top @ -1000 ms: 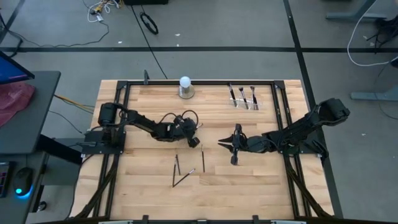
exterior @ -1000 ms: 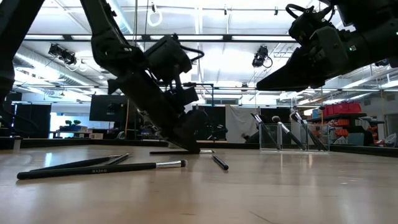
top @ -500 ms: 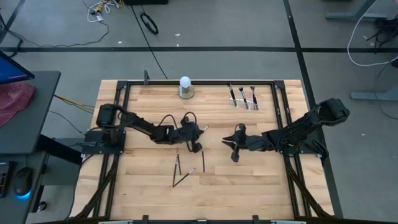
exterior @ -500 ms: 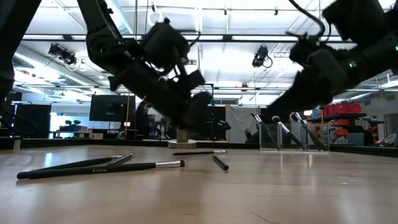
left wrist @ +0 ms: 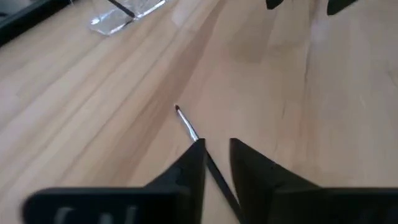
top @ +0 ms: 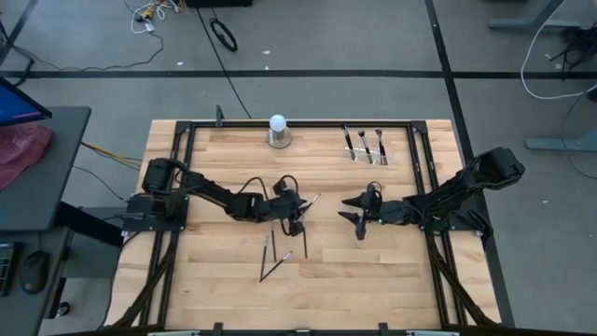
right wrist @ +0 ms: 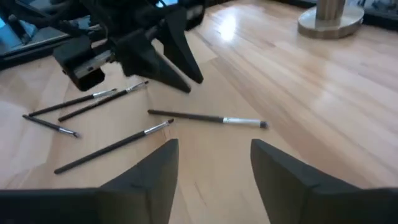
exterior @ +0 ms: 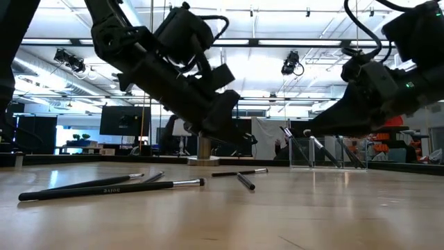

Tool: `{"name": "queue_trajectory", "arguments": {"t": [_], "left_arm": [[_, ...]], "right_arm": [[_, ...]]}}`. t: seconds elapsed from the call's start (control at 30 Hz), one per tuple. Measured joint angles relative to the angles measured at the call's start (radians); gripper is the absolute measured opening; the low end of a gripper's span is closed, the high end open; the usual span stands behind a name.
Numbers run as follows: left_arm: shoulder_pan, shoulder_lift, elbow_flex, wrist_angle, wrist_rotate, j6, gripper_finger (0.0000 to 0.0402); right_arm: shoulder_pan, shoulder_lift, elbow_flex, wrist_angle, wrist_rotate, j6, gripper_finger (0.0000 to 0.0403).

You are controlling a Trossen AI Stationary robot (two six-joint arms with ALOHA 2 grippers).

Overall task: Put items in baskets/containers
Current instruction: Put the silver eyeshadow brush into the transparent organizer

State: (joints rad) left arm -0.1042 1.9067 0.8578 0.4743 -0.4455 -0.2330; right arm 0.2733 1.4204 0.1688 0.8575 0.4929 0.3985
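**Two arms over scattered brushes on a wooden bench**

Seen from above, a wooden bench (top: 224, 280) fills the middle of the picture, with a dark arm reaching in from each side.

The left gripper (top: 297, 217) sits near the bench centre, raised off the wood in the low view. In its wrist view the two fingers (left wrist: 189, 168) stand a narrow gap apart with nothing clamped; a thin brush (left wrist: 189, 129) lies on the wood and its handle runs down between them. From above this brush (top: 311, 200) shows just beside the gripper, at its 1 o'clock.

The right gripper (top: 360, 222) hangs just right of centre, at 3 o'clock from the left one and well apart from it. Its fingers (right wrist: 152, 174) are spread wide and empty, off the bench.

More brushes lie loose at 6 o'clock from the left gripper: one short brush (top: 304, 237) close below it, and a small group (top: 275, 263) farther down, two of them meeting at one end in a V.

The clear holder (top: 378, 147) stands near the bench's far right, at about 1 o'clock from centre. Three brushes (top: 365, 145) lean inside it, bristles up.

A white ball on a round grey base (top: 278, 130) stands at 12 o'clock by the far edge.
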Motion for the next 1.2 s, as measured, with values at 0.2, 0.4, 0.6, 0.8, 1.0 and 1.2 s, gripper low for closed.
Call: {"name": "queue_trajectory", "arguments": {"t": [0.2,0.4,0.6,0.8,1.0,1.2], "left_arm": [[0.031,0.072,-0.001,0.032,0.090,-0.035,0.0171],[0.050,0.134,0.007,0.071,0.110,-0.043,0.0184],[0.084,0.137,0.010,0.005,0.120,-0.051,0.0130],[0.145,0.139,0.002,-0.055,0.223,-0.043,0.0047],[0.173,0.138,-0.023,-0.001,0.288,-0.009,0.0018],[0.153,0.120,-0.032,0.055,0.280,0.010,0.0013]], "right_arm": [[0.000,0.000,0.000,0.045,0.009,-0.045,0.0209],[0.000,0.000,0.000,0.046,0.015,-0.048,0.0201],[0.000,0.000,0.000,0.046,0.016,-0.049,0.0194],[0.000,0.000,0.000,0.045,0.016,-0.049,0.0192],[0.000,0.000,0.000,0.037,0.016,-0.049,0.0192],[0.001,0.000,0.000,0.009,0.009,-0.026,0.0192]]}}
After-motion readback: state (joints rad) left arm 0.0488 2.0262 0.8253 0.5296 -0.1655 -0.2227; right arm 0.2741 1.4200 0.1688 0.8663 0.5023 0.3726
